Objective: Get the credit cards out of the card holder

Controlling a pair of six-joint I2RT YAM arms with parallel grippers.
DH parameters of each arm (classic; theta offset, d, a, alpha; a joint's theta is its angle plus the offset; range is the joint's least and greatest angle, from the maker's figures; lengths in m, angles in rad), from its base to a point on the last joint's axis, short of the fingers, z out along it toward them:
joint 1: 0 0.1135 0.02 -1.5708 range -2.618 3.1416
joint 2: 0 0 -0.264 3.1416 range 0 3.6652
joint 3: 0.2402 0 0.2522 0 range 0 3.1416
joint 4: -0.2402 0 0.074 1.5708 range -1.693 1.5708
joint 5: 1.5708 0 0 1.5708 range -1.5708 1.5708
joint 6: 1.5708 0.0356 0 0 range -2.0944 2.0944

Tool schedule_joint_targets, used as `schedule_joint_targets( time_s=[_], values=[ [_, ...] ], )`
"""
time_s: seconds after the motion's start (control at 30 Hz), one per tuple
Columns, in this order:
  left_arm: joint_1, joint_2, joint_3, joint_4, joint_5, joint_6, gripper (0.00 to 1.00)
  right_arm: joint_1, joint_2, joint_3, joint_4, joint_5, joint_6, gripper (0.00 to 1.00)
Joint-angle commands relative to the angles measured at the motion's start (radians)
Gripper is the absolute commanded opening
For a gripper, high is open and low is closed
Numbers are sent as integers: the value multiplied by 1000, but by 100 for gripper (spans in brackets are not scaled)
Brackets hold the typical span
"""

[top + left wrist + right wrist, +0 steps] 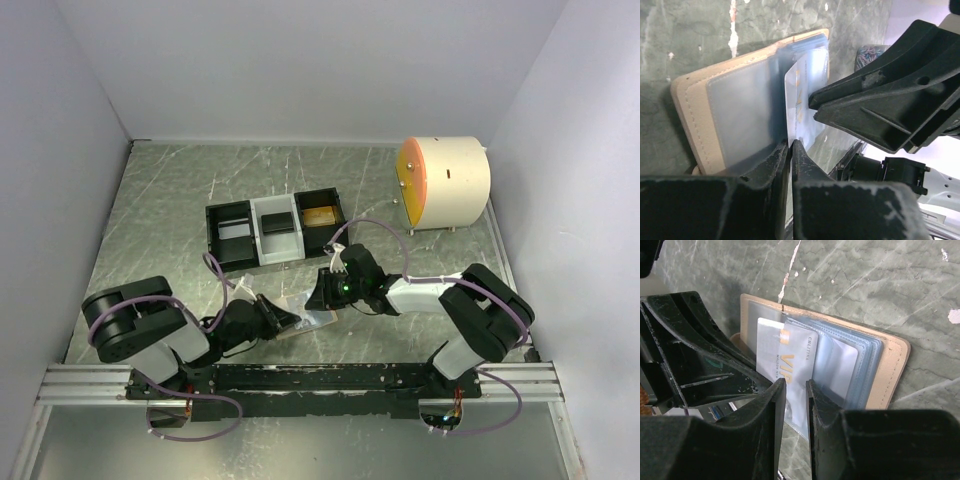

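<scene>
The card holder (305,312) lies open on the table between my two grippers, with a tan border (687,107) and pale blue inner faces (867,367). A silver credit card (790,367) with gold lettering sits in one of its clear leaves (805,85). My left gripper (790,145) is shut on that leaf's edge, right at the card's corner. I cannot tell whether the corner itself is in the pinch. My right gripper (794,386) stands open by a narrow gap, its jaws either side of the card's near end without touching it.
A three-compartment black-and-white tray (256,246) stands behind the card holder, with a gold card (320,216) in its right compartment. A white drum with an orange face (445,183) stands at the back right. Walls close in the table.
</scene>
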Motion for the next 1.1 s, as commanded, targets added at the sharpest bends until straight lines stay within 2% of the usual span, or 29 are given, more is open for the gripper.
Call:
schedule_joint_targets(
  time_s=[0.0,0.13,0.33,0.53,0.8,1.07],
  values=[
    [-5,-31,3,30,-1,7,11,-3,46,-37,-173,61,-38,24],
    [-4,-106,14,-74,-7,24,7,-17,29,-32,-218,96,-64,24],
    [-5,-267,81,-396,-33,58,7,-70,9,-21,-258,85,-108,24],
    [-5,-368,84,-536,-62,67,7,-72,-22,8,-267,16,-114,26],
    [-5,-363,98,-555,-54,86,7,-68,-132,39,-239,-108,-103,30],
    [-5,-311,138,-540,-21,105,7,-15,-82,80,-185,-197,-95,32]
  ],
)
